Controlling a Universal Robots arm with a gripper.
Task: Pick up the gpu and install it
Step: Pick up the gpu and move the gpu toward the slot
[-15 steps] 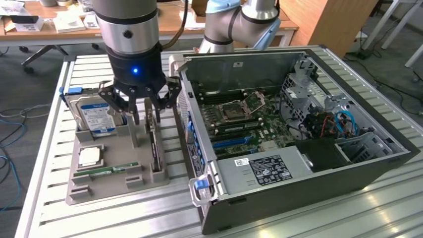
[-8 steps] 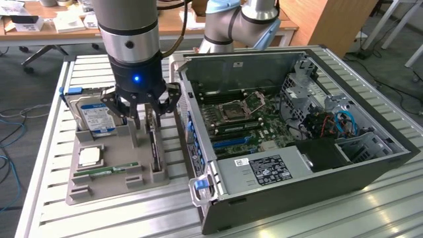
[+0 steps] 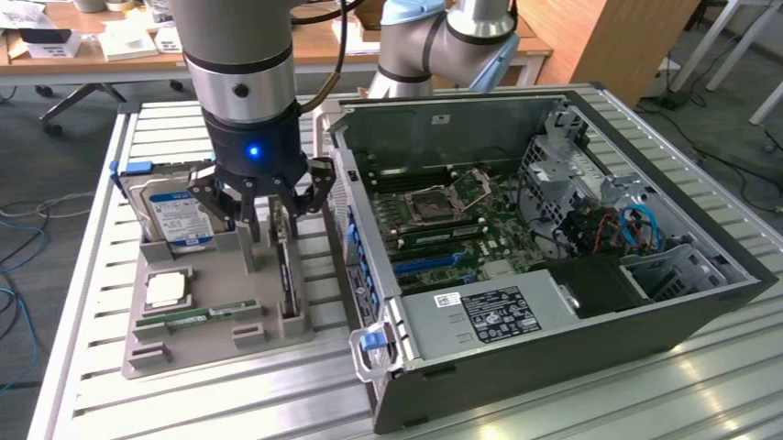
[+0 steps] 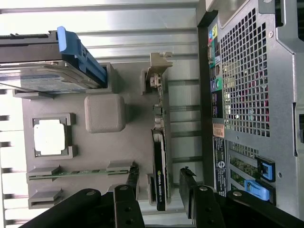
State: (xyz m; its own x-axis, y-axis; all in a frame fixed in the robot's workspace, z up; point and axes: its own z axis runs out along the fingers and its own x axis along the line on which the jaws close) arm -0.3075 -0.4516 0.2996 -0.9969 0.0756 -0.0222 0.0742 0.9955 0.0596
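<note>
Exterior view: the arm's claw [image 3: 274, 213] hangs low over a grey tray [image 3: 196, 353] on the slatted metal bench [image 3: 110, 403]; its fingers are spread apart, one to either side of the gpu [image 3: 289, 275]; nothing is held. The gpu stands on its long edge in a slot of the tray, on the side nearest the computer case [image 3: 685, 302], not yet in the case. In the same tray: a hard drive [image 3: 171, 215] with a blue-white label, upright at the far end; a square processor chip [image 3: 165, 289] lying flat; a green memory stick [image 3: 196, 316] lying in its slot near the front. The case lies on its side on the bench just beside the tray, at the exterior view's right, side panel off, motherboard [image 3: 446, 220] exposed.

Wrist view: the gpu [image 4: 160, 166] is seen edge-on, a thin dark card with its silvery bracket [image 4: 159, 71] at the end away from the claw [image 4: 160, 184]; the black fingers [image 4: 190, 190] straddle the near end of the card, with a gap showing on each side, so no contact. The tray [image 4: 142, 137] lies beneath, with the hard drive [image 4: 42, 71], processor chip [image 4: 50, 137] and memory stick [image 4: 78, 173] well apart from the card; the case's perforated rear panel [image 4: 247, 95] runs alongside the tray.
</note>
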